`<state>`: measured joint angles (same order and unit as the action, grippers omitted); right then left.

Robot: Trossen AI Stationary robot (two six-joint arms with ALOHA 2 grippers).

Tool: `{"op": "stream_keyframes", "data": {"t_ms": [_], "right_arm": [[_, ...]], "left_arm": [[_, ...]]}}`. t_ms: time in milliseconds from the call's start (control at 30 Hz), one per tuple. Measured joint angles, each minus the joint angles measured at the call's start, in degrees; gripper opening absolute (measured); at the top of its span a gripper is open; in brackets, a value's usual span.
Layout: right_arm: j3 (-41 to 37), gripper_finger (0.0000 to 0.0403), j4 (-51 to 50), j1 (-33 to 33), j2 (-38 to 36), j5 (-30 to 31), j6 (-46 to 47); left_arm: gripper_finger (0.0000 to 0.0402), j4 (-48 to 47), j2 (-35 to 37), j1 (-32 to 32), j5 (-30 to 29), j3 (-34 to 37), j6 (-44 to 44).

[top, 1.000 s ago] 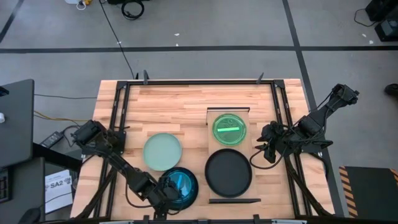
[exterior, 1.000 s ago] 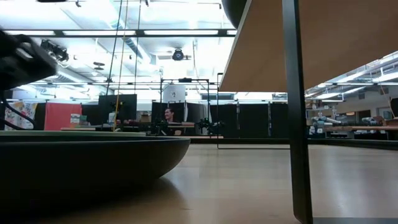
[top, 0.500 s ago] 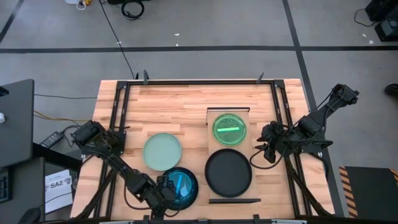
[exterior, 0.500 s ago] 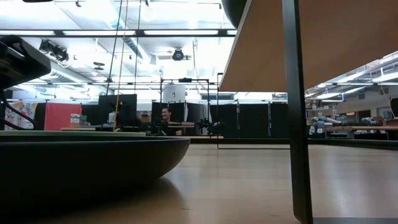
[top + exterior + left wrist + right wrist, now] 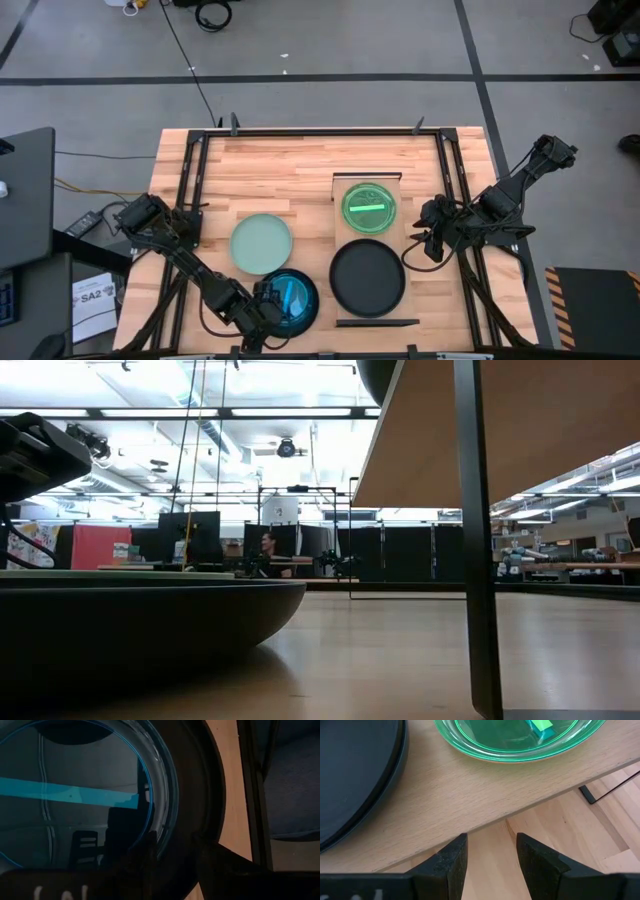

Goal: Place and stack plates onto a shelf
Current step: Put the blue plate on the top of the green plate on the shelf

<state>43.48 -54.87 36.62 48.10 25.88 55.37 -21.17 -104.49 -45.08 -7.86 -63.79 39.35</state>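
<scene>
A translucent teal-blue plate (image 5: pixel 291 299) lies in a larger matte black plate (image 5: pixel 192 795) at the table's near edge. My left gripper (image 5: pixel 263 306) is open at their near-left rim. In the left wrist view (image 5: pixel 172 852) one finger stands over the teal plate's rim and the other over the black plate, inside its outer rim. The raised pale wood shelf (image 5: pixel 400 240) carries a lime-green plate (image 5: pixel 370 207) and a second black plate (image 5: pixel 368 278). A pale mint plate (image 5: pixel 262 243) lies on the table. My right gripper (image 5: pixel 413 238) is open and empty beside the shelf's right edge (image 5: pixel 485 815). No orange plate shows. My left gripper has the rim of the teal plate between its two fingers, coming from the table's near left. I cannot tell whether the fingers touch it. Both plates lie flat on the table.
Dark metal frame rails (image 5: pixel 190 190) run along the table's left, right and far sides. In the low view the shelf's underside (image 5: pixel 520 430) and a dark leg (image 5: pixel 475 540) stand at the right. Bare tabletop (image 5: pixel 280 170) lies toward the far side.
My left gripper has hardly moved, staying at the teal plate's rim. The plates have kept still.
</scene>
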Motion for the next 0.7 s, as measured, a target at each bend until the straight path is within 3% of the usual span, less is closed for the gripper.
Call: {"op": "stream_keyframes", "data": {"t_ms": [700], "right_arm": [[0.00,0.0174,0.39,0.00,0.00,-0.40,0.00]], "left_arm": [[0.0126,-0.06,-0.16,-0.15,-0.07,0.00,-0.75]]}}
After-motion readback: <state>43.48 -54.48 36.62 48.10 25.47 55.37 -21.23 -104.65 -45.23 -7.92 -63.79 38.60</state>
